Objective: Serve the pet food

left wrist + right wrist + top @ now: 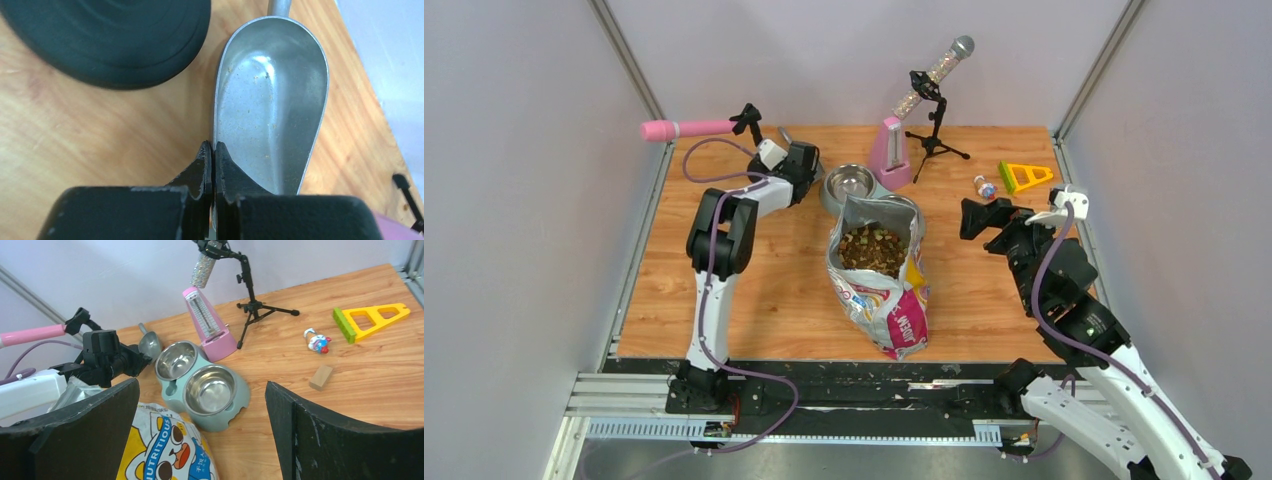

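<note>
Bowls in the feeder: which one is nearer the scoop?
The bowl farther from the bag, next to the scoop; the other bowl sits by the bag.

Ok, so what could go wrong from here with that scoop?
1. The left fingers seem to pinch the scoop only by its thin side rim, not its handle, so it may twist or slip when lifted.
2. The open bag sits unsupported, the right fingers standing away from it; digging into the pet food could tip it.

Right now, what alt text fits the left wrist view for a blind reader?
The left tool, shut, grips the side edge of an empty metal scoop lying on the wooden table. A black round object sits at upper left.
</note>
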Available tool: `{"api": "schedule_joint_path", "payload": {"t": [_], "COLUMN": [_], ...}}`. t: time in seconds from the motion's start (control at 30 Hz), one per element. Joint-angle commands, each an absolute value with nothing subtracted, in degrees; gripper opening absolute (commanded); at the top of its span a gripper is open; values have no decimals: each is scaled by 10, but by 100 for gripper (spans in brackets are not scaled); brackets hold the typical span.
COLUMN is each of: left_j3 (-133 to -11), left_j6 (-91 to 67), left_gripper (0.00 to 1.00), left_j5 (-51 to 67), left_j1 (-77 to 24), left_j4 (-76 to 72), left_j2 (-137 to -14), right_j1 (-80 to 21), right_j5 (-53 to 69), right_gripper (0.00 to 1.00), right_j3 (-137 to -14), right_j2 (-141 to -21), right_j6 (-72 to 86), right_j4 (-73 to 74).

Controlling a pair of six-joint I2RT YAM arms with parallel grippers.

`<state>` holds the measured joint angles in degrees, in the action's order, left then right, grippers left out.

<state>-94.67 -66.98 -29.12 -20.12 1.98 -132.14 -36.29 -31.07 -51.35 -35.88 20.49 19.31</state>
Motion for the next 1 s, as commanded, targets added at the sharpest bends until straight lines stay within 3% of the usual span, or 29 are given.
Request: {"api": "schedule_joint_path", "payload": {"t": [0.0, 0.33, 0.53, 0.97], "left_j3": [-899, -846, -806, -845], "left_j6": [-596, -386, -187, 188], "left_gripper": [0, 0, 0, 0], "left_j5": [-251, -144, -82, 316], "left_j1": [-201, -225, -232, -232], "left_j4": [9, 13, 5, 216], "left_j2": [-1244, -1055, -900, -673], "right_j1": [-361, -359, -323, -308], "right_j5": [-263, -161, 1, 214], "right_gripper": [100, 100, 100, 100], "right_j3": [-507, -592, -722, -785], "right_j2": [-357, -467, -579, -572], "right_j6": [221, 287, 310, 301], "right_j4": [172, 214, 300, 288]}}
